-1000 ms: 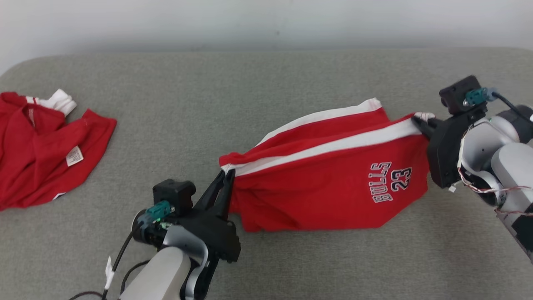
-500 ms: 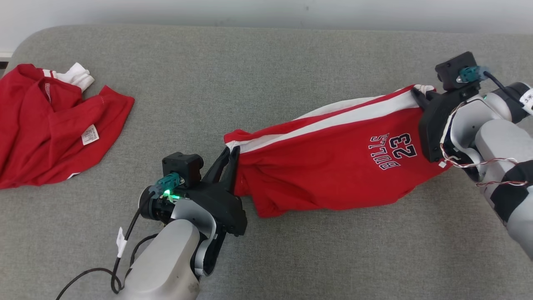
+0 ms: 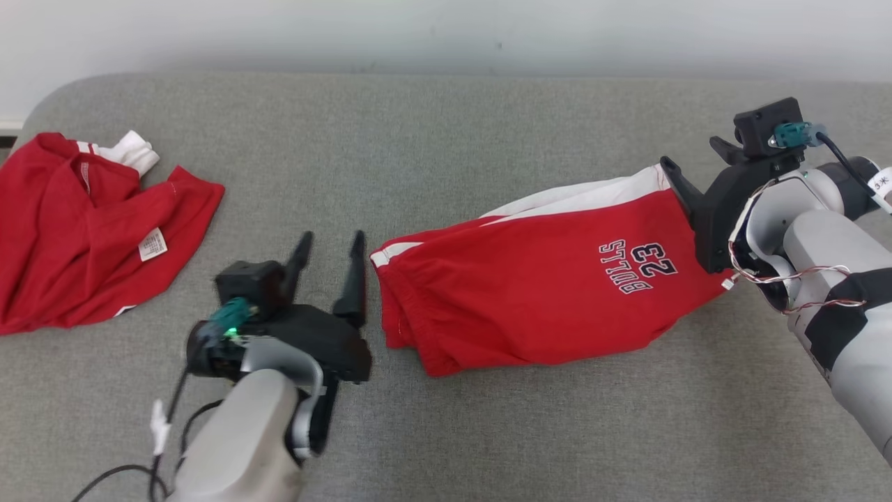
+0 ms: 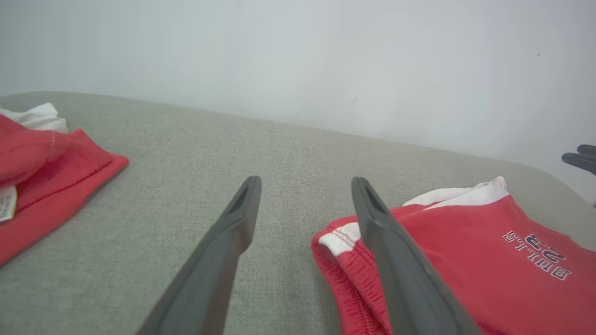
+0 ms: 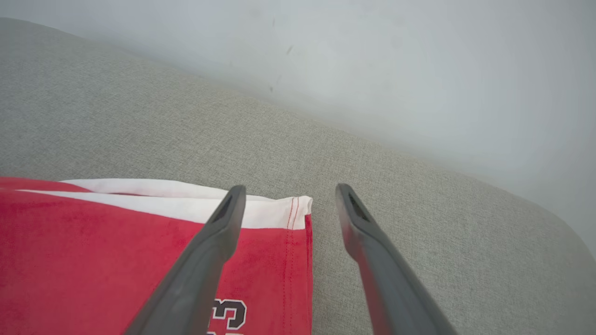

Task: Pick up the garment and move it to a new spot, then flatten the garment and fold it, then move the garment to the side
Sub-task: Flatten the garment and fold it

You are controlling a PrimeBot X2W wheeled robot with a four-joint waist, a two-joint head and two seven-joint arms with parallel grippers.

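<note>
Garment (image 3: 543, 293) is the red shorts with white side stripes and a "BULLS 23" print, lying on the grey padded surface (image 3: 446, 139) over toward 3 o'clock in the head view. They're stretched out with the long axis running roughly from 8 o'clock up to 2 o'clock. The end nearer the middle is a bit bunched.

Left gripper (image 3: 332, 238) sits around 7 o'clock with its fingers spread wide and nothing between them. Its inner finger is just beside the bunched end of the shorts; can't tell if it actually brushes the cloth.

Right gripper (image 3: 691, 155) is out at 2 o'clock, fingers also wide apart and not pinching anything. In the right wrist view one finger hangs over the white-striped corner and the other over bare grey fabric.

Over at 9 o'clock there's a second red garment (image 3: 83, 230), crumpled, with a white label (image 3: 151, 244) showing, well apart from the shorts. Pale wall (image 3: 446, 35) runs along 12 o'clock.
</note>
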